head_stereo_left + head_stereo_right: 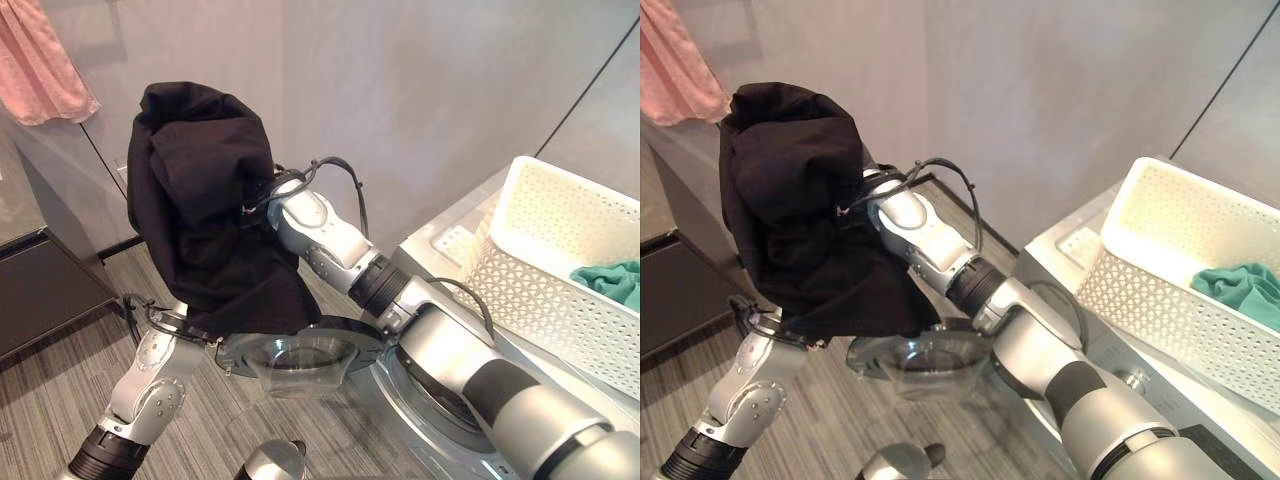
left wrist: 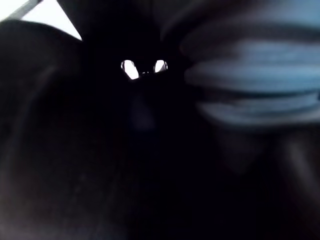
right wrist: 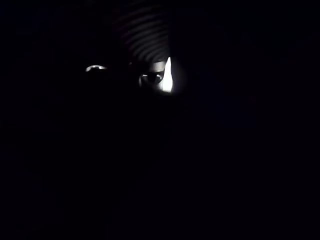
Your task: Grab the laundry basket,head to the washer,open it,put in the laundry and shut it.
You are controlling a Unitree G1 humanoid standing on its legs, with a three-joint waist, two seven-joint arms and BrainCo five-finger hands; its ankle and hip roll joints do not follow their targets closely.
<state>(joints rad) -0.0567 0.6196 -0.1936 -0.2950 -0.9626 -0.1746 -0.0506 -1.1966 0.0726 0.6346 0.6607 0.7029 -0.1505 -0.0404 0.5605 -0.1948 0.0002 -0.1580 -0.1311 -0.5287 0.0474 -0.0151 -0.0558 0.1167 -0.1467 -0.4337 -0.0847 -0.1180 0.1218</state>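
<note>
A large black garment (image 1: 205, 200) hangs in the air over the washer's open round glass door (image 1: 300, 360). Both arms reach into it. The right arm enters the cloth from the right side, the left arm from below, and both hands are buried under the fabric. In the left wrist view the left hand's ribbed cover (image 2: 250, 75) shows against dark cloth (image 2: 100, 150); the right wrist view is dark with cloth. The washer's drum opening (image 1: 430, 395) lies behind the right forearm. The white laundry basket (image 1: 540, 260) stands on top of the washer with a teal cloth (image 1: 612, 280) inside.
A pink cloth (image 1: 40, 60) hangs at the upper left on the grey wall. A dark low cabinet (image 1: 40, 290) stands at the left over the wood-look floor (image 1: 60, 390). The washer's white top (image 1: 1065, 245) runs along the right.
</note>
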